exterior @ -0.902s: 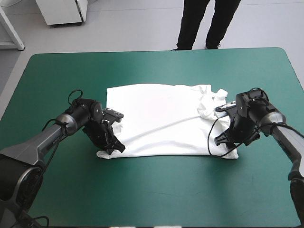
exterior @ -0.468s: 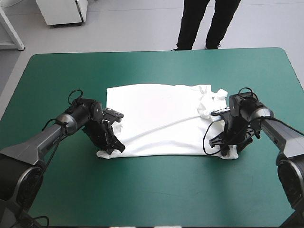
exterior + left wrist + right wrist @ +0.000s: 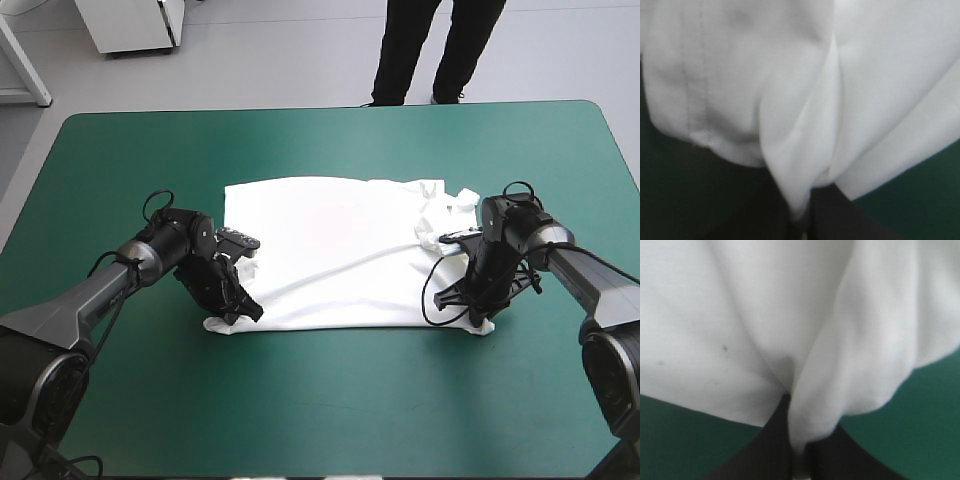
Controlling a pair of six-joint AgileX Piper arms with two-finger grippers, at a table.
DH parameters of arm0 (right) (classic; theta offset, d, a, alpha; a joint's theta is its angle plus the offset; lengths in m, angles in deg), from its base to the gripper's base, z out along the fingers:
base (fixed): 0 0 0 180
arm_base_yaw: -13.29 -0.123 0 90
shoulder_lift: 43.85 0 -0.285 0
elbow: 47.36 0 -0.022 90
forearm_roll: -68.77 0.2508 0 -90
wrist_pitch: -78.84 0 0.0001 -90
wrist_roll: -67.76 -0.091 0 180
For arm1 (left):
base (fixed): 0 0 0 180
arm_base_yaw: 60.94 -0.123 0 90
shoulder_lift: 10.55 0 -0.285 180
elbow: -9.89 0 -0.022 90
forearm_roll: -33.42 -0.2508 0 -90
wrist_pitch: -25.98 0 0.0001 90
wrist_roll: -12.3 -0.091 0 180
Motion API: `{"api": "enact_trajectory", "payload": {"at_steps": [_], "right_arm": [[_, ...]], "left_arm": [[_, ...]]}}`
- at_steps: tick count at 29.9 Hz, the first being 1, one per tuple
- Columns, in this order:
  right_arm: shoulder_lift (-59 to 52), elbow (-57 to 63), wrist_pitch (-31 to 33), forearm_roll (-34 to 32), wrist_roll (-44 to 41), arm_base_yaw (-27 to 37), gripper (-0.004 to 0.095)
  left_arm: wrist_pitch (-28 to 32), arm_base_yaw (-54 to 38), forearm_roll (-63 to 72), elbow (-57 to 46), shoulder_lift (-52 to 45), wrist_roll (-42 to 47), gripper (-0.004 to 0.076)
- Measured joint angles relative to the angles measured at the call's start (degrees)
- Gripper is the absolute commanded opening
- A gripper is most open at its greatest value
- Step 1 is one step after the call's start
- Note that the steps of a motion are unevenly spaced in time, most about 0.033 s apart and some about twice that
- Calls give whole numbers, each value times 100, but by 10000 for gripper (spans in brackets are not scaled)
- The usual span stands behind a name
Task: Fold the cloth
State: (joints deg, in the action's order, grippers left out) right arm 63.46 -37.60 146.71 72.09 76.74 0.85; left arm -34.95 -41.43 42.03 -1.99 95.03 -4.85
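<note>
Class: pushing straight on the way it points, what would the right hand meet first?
The T-shirt: the right hand is shut on its edge, and more white cloth lies directly ahead.

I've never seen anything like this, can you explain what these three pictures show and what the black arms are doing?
It is a two-armed robot at a table with a teal-green cover. The wide picture looks down from above and behind it; the two close-ups come from cameras on each wrist. A white short-sleeved T-shirt lies spread flat on the table. Each arm ends in an end effector with two black fin-shaped fingers. The left end effector pinches the shirt's near left corner, the right end effector the near right corner, both shut on the fabric.
</note>
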Motion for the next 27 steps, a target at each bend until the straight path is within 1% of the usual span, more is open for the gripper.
{"api": "enact_trajectory", "payload": {"at_steps": [4, 8, 15, 20, 24, 27], "right_arm": [[-34, -6, 12, 0, 12, 0, -17], [-259, 89, 26, 81, 12, 0, -17], [-1161, 104, 101, -43, -178, 0, -17], [-1659, -12, 200, -62, -286, 0, -17], [-1754, -365, 228, -123, -357, 0, -17], [-1754, -695, 228, -217, -423, 0, -17]], "left_arm": [[43, 0, -26, -58, -135, -2, -22], [-53, 11, -101, -23, -546, 7, -22], [-446, 28, -287, 316, -1470, 162, -22], [-749, 28, -321, 464, -1740, 215, -22], [-736, 28, -365, 478, -1759, 255, -22], [-510, 28, -428, 478, -1759, 260, -22]]}}
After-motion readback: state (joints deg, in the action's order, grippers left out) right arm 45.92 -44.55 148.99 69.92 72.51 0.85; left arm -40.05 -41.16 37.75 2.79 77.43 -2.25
